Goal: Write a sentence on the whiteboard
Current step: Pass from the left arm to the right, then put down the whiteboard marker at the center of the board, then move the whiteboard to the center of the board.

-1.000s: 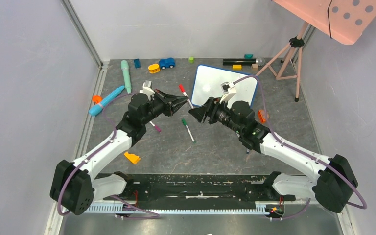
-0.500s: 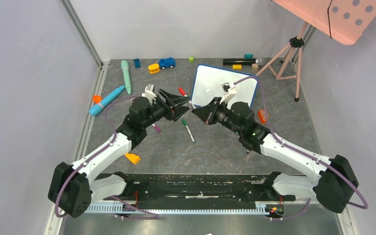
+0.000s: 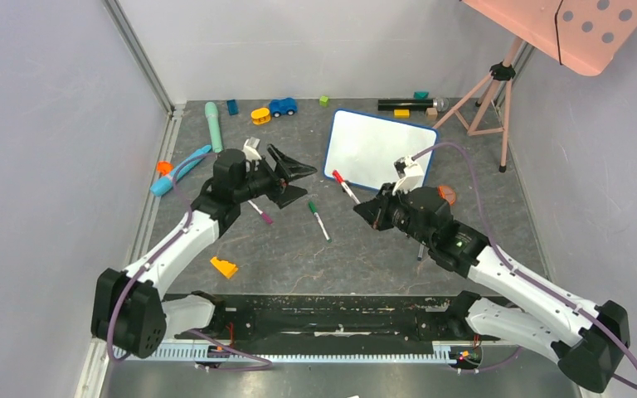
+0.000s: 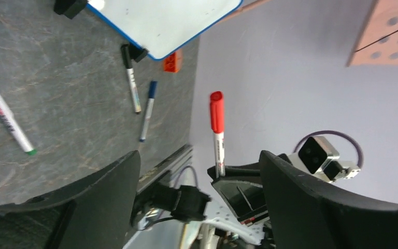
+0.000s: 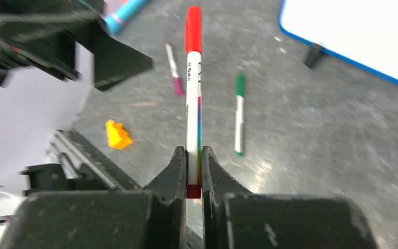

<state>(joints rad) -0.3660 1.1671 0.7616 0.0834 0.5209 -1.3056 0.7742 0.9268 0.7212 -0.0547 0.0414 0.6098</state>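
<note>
The whiteboard (image 3: 377, 148) lies flat at the back centre, blue-framed, its face plain white; the sentence is not in view. It also shows as a white corner in the left wrist view (image 4: 166, 21) and in the right wrist view (image 5: 363, 31). My right gripper (image 3: 371, 212) (image 5: 193, 153) is shut on the tail end of a red-capped marker (image 3: 347, 189) (image 5: 193, 93), cap pointing away, just off the board's near left corner. My left gripper (image 3: 300, 184) (image 4: 198, 155) hangs open to the left, nothing between its fingers; it faces the red marker (image 4: 217, 129).
On the grey floor lie a green marker (image 3: 318, 220), a purple marker (image 3: 260, 212), an orange wedge (image 3: 224, 267) and a blue pen (image 3: 181, 170). Toys line the back wall, among them a blue car (image 3: 282, 106). A tripod (image 3: 489, 95) stands at the back right.
The red marker passed from my left gripper to my right. The left jaws opened and drew back left; the right jaws shut on it and pulled right, toward the near side.
</note>
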